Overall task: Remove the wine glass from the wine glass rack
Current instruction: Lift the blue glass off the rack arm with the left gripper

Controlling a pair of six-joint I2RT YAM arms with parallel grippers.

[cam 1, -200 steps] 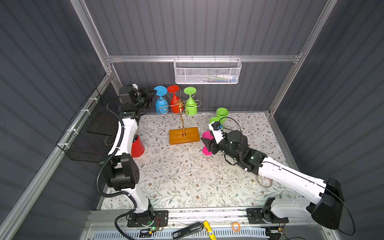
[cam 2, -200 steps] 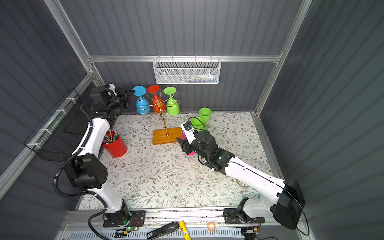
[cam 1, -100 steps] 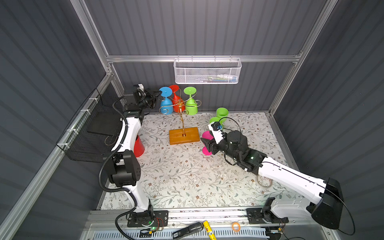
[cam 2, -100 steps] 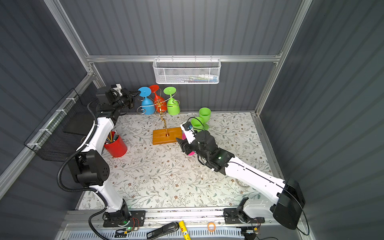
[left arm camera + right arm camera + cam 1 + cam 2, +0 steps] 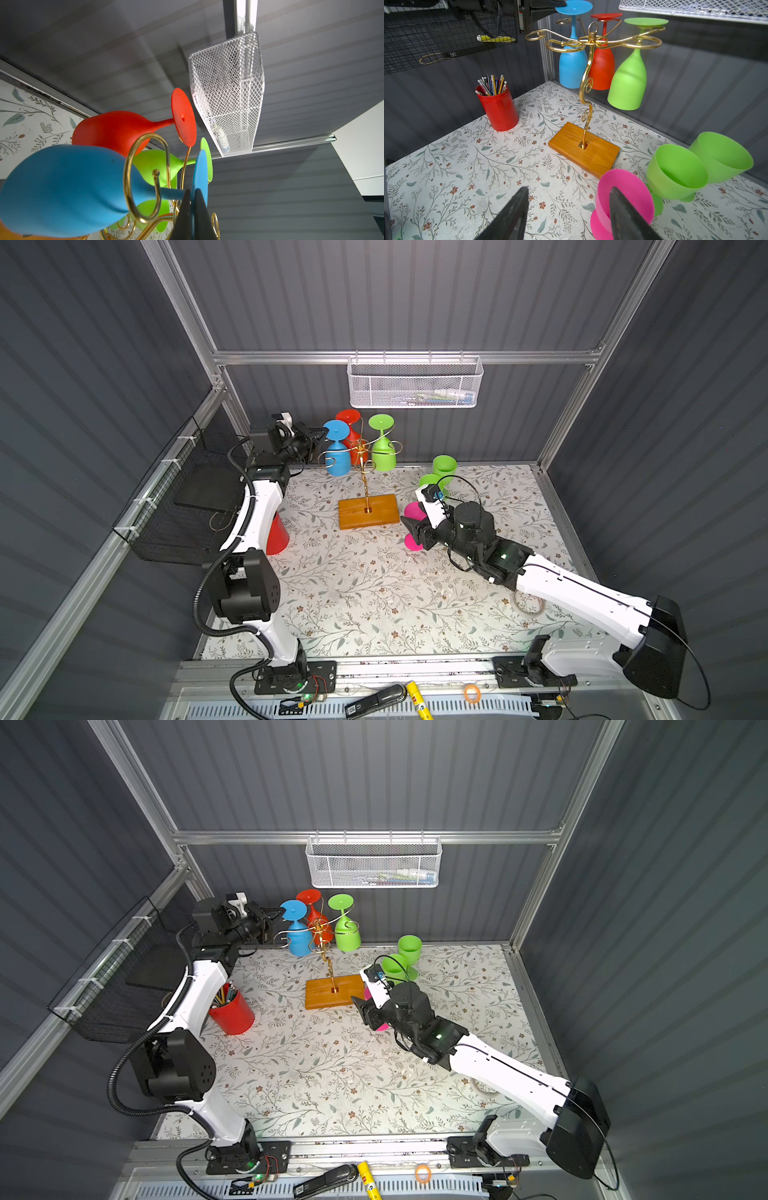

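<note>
The gold wire wine glass rack [image 5: 364,472] stands on its wooden base [image 5: 368,512] near the back wall. Three wine glasses hang from it upside down: blue [image 5: 336,458], red [image 5: 352,435] and green [image 5: 384,454]. My left gripper [image 5: 322,434] is shut on the edge of the blue glass's foot [image 5: 200,176]. In the left wrist view the blue stem runs through a gold scroll arm [image 5: 145,178]. My right gripper [image 5: 570,188] hangs open high over the table. Nothing is between its fingers, and a pink glass [image 5: 623,191] stands just behind one finger.
Two green glasses [image 5: 444,466] [image 5: 430,481] stand upright right of the rack, behind the pink glass [image 5: 413,512]. A red pencil cup [image 5: 232,1015] stands at the left. A white mesh basket [image 5: 413,383] hangs on the back wall, a black wire basket [image 5: 187,506] on the left wall.
My left gripper has moved right with the blue glass, bringing it closer to the rack's post. The right arm has not moved.
</note>
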